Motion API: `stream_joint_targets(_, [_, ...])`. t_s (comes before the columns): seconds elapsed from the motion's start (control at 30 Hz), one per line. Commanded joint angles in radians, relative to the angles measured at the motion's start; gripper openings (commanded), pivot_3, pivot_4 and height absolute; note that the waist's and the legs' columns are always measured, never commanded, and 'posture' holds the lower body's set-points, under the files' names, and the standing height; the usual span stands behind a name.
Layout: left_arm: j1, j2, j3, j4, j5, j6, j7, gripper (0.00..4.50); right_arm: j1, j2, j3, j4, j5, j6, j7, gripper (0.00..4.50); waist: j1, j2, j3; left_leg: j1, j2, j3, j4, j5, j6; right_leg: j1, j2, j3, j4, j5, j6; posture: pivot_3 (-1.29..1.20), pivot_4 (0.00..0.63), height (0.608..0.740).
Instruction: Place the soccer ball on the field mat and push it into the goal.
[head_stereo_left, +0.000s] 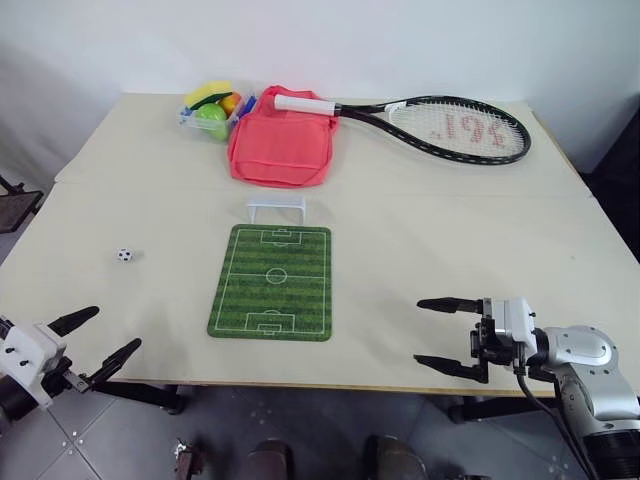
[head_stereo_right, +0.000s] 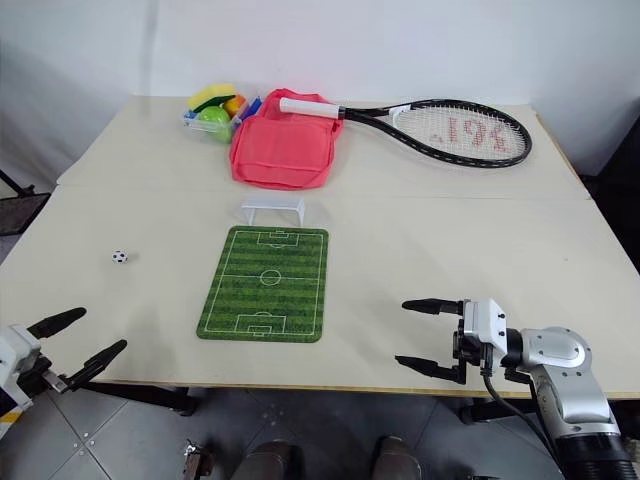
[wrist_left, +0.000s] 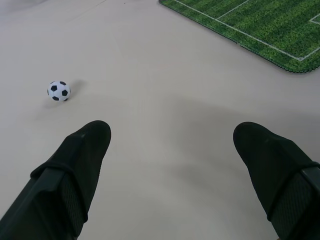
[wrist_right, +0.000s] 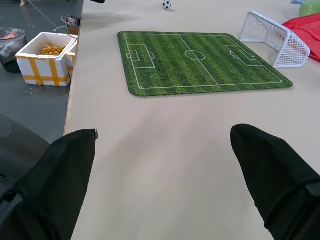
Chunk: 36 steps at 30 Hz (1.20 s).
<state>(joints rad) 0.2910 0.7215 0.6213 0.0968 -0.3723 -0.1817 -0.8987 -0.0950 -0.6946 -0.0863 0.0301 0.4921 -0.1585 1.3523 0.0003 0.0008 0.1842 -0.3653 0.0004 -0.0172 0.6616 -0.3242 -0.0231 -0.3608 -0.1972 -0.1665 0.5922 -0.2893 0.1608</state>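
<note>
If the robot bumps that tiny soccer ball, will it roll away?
Probably yes. The soccer ball is round and sits free on the smooth bare table, so a nudge could send it rolling. It looks tiny and likely light, so it might slip out of the open left tool.

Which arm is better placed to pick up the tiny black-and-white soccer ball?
Left. The soccer ball lies on the table left of the green field mat, nearer the open left gripper; the right gripper is beyond the mat.
</note>
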Motion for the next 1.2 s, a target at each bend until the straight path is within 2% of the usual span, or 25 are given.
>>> stream_joint_targets(0.03, [-0.004, 0.003, 0.021, -0.012, -0.031, 0.007, 0.005, 4.48, -0.006, 0.005, -0.01, -0.019, 0.024, -0.002, 0.016, 4.5, 0.0, 0.0, 0.0, 0.0, 0.0, 0.0, 0.0, 0.0, 0.0, 0.0, 0.0, 0.0, 0.0, 0.0, 0.0, 0.0, 0.15, 0.74])
stream_joint_targets(0.13, [-0.004, -0.018, 0.062, -0.028, -0.081, 0.042, 0.036, 4.48, -0.028, 0.034, 0.0, -0.069, 0.072, 0.036, 0.008, 4.5, 0.0, 0.0, 0.0, 0.0, 0.001, 0.001, 0.0, 0.0, 0.0, 0.0, 0.0, 0.001, 0.0, 0.0, 0.0, 0.0, 0.15, 0.74])
stream_joint_targets(0.27, [0.053, -0.104, 0.176, -0.046, -0.231, 0.106, 0.06, 4.48, -0.034, 0.11, 0.031, -0.161, 0.116, 0.063, -0.018, 4.5, -0.006, 0.0, 0.0, 0.002, 0.003, 0.003, 0.0, -0.002, -0.001, -0.001, 0.003, 0.004, 0.0, 0.0, 0.0, 0.0, 0.15, 0.74])
stream_joint_targets(0.43, [0.128, -0.249, 0.259, 0.012, -0.257, 0.086, 0.159, 4.48, -0.046, 0.208, 0.018, -0.232, 0.162, 0.081, -0.107, 4.5, -0.001, 0.0, 0.0, 0.007, 0.011, 0.009, 0.001, -0.008, -0.002, 0.0, 0.011, 0.009, -0.002, 0.0, -0.002, 0.0, 0.15, 0.74])
stream_joint_targets(0.6, [0.127, -0.308, 0.251, -0.02, -0.284, 0.108, 0.202, 4.48, -0.068, 0.236, 0.009, -0.216, 0.148, 0.05, -0.122, 4.5, 0.021, -0.002, -0.001, 0.007, 0.014, 0.01, 0.003, -0.01, -0.003, 0.001, 0.013, 0.01, -0.002, 0.0, -0.003, 0.0, 0.15, 0.74])
stream_joint_targets(0.77, [0.039, -0.271, 0.203, -0.065, -0.28, 0.164, 0.26, 4.48, -0.081, 0.23, 0.007, -0.173, 0.135, 0.031, -0.104, 4.5, 0.027, -0.002, -0.001, 0.007, 0.014, 0.011, 0.004, -0.011, -0.002, 0.0, 0.013, 0.011, -0.001, 0.0, -0.004, 0.0, 0.15, 0.74])
stream_joint_targets(0.9, [-0.139, -0.202, 0.122, -0.097, -0.25, 0.297, 0.409, 4.48, -0.08, 0.235, 0.011, -0.152, 0.128, 0.018, -0.099, 4.5, 0.025, -0.002, -0.001, 0.008, 0.015, 0.012, 0.004, -0.011, -0.003, 0.0, 0.015, 0.012, -0.001, 0.0, -0.004, 0.0, 0.15, 0.74])
stream_joint_targets(1.0, [-0.299, -0.137, 0.04, -0.002, -0.181, 0.362, 0.473, 4.48, -0.079, 0.241, 0.021, -0.147, 0.122, 0.016, -0.102, 4.5, 0.022, -0.002, -0.001, 0.008, 0.015, 0.013, 0.004, -0.011, -0.003, 0.0, 0.015, 0.013, 0.0, 0.0, -0.004, 0.0, 0.15, 0.74])
stream_joint_targets(1.1, [-0.392, -0.103, -0.005, 0.069, -0.141, 0.373, 0.483, 4.48, -0.079, 0.243, 0.028, -0.146, 0.118, 0.015, -0.104, 4.5, 0.015, -0.002, -0.001, 0.009, 0.014, 0.015, 0.003, -0.011, -0.003, -0.001, 0.015, 0.015, 0.0, 0.0, -0.004, 0.0, 0.15, 0.74])
stream_joint_targets(1.2, [-0.586, -0.035, -0.078, 0.284, -0.06, 0.351, 0.487, 4.48, -0.072, 0.243, 0.032, -0.154, 0.114, 0.019, -0.107, 4.5, 0.011, -0.002, -0.001, 0.01, 0.015, 0.019, 0.001, -0.012, -0.003, -0.003, 0.016, 0.018, 0.001, 0.0, -0.004, 0.0, 0.15, 0.74])
